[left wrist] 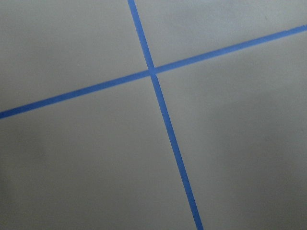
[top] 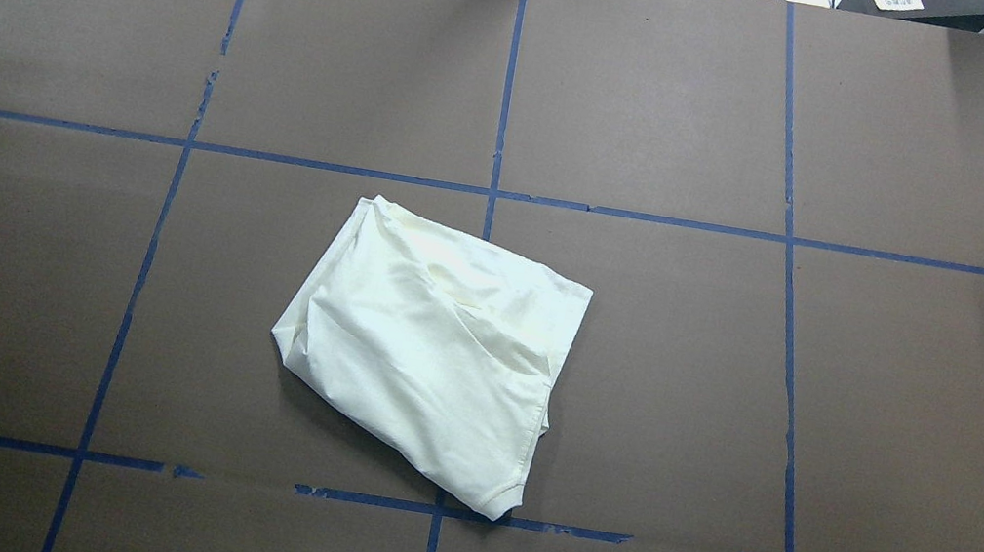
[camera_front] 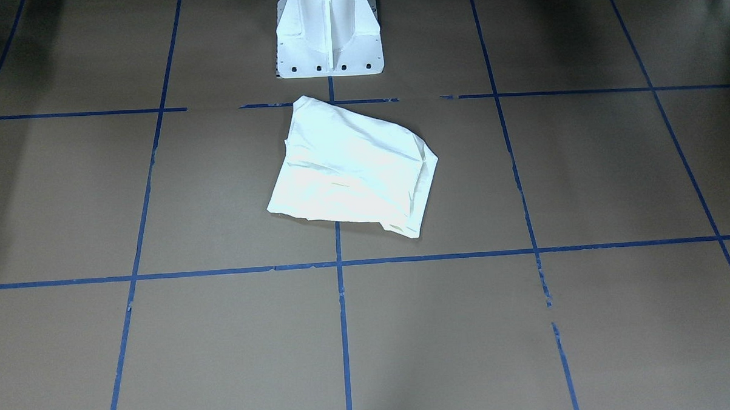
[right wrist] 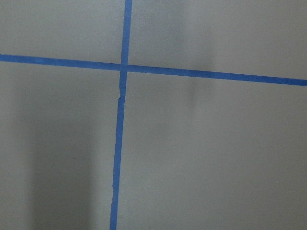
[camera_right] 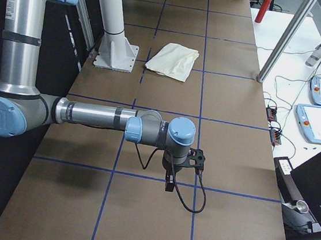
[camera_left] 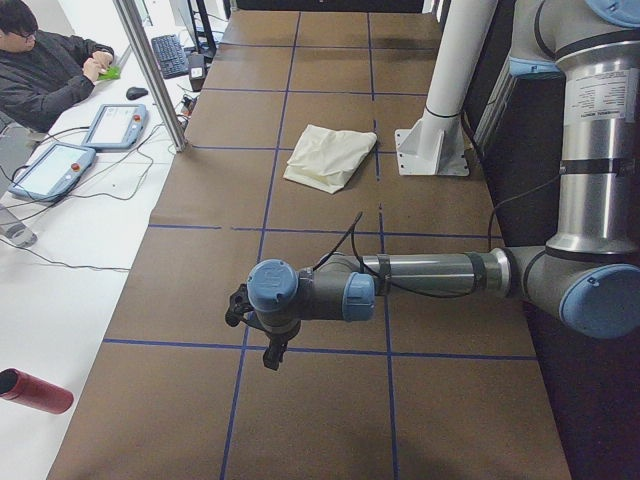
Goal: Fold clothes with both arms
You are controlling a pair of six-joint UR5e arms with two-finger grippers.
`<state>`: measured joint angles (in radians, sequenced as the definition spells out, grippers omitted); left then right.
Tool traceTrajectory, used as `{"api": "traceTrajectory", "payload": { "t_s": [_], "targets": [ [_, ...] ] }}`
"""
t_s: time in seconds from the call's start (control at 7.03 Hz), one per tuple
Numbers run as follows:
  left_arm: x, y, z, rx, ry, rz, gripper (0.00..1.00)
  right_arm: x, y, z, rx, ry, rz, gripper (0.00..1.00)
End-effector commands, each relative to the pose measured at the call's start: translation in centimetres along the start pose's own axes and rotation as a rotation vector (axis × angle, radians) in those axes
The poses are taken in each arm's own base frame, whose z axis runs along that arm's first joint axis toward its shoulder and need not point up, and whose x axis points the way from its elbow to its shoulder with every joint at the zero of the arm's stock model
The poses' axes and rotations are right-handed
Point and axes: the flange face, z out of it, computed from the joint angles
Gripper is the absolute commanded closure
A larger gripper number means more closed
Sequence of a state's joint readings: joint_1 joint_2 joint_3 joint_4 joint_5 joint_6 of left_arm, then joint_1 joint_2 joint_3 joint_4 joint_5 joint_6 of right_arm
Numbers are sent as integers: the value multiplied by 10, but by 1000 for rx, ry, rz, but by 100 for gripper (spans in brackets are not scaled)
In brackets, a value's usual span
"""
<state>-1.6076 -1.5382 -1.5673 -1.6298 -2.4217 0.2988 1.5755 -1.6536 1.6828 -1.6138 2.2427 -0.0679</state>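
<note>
Jaws on the left arm (camera_left: pixel 420 278) and right arm (camera_right: pixel 91 114) hang far from the shirt (top: pixel 430 355); open or shut, I cannot tell. The shirt lies folded on the tabletop (top: pixel 873 425), looks soft and light. Pinch a corner.

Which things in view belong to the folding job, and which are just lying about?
Job: folded cream shirt; left arm; right arm.
Lying about: red cylinder; teach pendants; keyboard; white pedestal.
</note>
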Motion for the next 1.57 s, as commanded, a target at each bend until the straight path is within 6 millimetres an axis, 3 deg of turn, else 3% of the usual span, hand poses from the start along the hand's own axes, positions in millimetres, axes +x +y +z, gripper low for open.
{"api": "traceTrajectory", "payload": {
  "t_s": [0.0,0.28,1.42],
  "targets": [
    [-4,-18,-8,-3,-75,-14,0,0,0,0,0,0,2,0],
    [-11,-6,1,-21,-72,-57,0,0,0,0,0,0,3,0],
    [-13,-4,3,-25,-71,-62,0,0,1,0,0,0,5,0]
  ]
}}
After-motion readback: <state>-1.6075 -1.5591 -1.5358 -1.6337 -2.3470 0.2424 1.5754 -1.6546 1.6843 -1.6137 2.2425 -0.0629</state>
